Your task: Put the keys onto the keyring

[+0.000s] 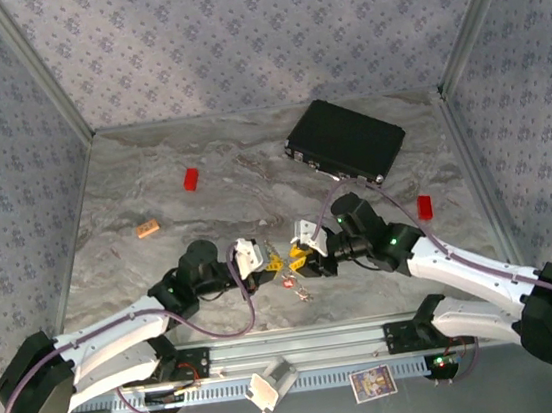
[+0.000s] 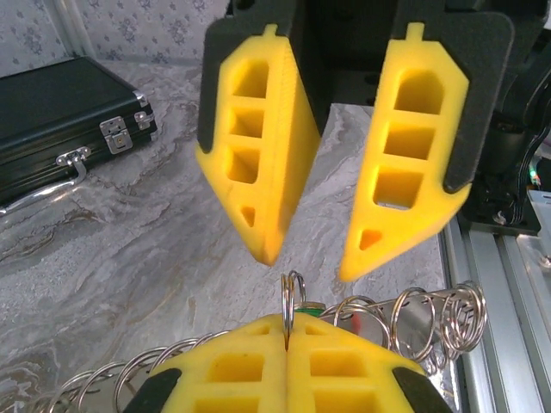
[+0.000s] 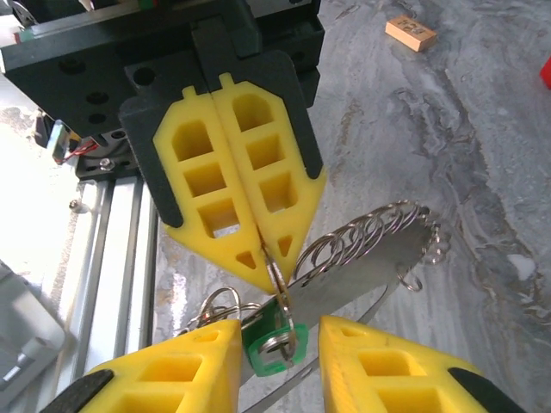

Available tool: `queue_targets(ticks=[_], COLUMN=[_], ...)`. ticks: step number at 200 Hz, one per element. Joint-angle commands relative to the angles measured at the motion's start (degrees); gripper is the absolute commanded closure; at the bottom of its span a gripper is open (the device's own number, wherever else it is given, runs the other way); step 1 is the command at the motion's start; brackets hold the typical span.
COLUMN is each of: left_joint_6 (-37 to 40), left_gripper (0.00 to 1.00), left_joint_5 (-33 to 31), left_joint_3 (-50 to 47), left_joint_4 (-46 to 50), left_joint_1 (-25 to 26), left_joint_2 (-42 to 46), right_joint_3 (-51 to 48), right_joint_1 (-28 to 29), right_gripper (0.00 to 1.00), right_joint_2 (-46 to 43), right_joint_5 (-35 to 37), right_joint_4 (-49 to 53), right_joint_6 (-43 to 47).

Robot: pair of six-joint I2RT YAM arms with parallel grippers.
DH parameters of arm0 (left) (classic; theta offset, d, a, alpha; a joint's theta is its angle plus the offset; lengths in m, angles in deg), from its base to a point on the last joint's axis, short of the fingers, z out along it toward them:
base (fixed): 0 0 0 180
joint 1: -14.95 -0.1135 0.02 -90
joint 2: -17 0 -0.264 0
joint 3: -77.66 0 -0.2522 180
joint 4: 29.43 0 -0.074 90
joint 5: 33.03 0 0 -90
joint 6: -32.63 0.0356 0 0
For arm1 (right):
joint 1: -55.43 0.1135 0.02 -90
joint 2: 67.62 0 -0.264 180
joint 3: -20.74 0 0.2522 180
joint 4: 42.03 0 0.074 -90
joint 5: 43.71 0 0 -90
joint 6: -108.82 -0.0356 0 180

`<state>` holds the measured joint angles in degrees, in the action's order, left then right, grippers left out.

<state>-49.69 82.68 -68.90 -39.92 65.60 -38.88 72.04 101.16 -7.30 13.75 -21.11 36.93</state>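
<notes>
Keyring [image 3: 366, 234] silvery wire loops; L pincer [image 3: 274, 271] clenched on it; R pincer [image 2: 308, 267] released

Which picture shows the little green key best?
The right wrist view: the green key hangs close up on a ring the left gripper pinches. The left wrist view shows a green sliver; from above it's too tiny.

Your left gripper [image 3: 269, 280] was closed, fingers [image 3: 215, 185] pressed flat together. Your right gripper [image 2: 308, 268] stood with jaws parted, facing the left tip to tip.
</notes>
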Motion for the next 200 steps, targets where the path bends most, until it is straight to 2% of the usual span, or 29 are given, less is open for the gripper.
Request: queue_targets(ticks=[1,72,105,126,147,161,200], left_joint_6=[-2.41,-2.06,-1.31,-1.22,-1.17,-0.43,2.83], left_gripper=[1.0,1.0,1.0,1.0,0.89,0.76,0.74], left_joint_5=[1.4,2.74,3.09,3.0,1.62,0.04,-1.14], left_joint_3=[-0.43,-0.79,-0.8,-0.62,-0.18,0.35,3.15], left_joint_4=[-7.41,-8.06,-8.05,-7.59,-5.57,-2.86,6.04], left_joint_1=[0.27,0.24,0.28,0.25,0.26,0.24,0.29], left_joint_2=[0.61,0.75,1.37,1.37,1.66,2.15,2.31], right_joint_3=[-1.11,-0.34,-0.01,0.25,0.86,1.64,4.7], right_joint_1=[0.06,0.12,0.13,0.19,0.22,0.23,0.71], right_gripper=[0.7,0.76,0.87,0.98,1.0,1.0,1.0], right_joint_2=[-0.25,1.8,1.93,2.06,1.92,1.74,2.3], right_joint_5=[-1.92,-2.45,-3.2,-4.14,-4.47,-3.98,-1.46], right_joint_4=[-3.07,-5.38,-5.15,-5.33,-3.87,-1.6,5.99], right_joint_6=[-2.9,-3.07,-2.73,-2.64,-1.74,-0.45,3.52])
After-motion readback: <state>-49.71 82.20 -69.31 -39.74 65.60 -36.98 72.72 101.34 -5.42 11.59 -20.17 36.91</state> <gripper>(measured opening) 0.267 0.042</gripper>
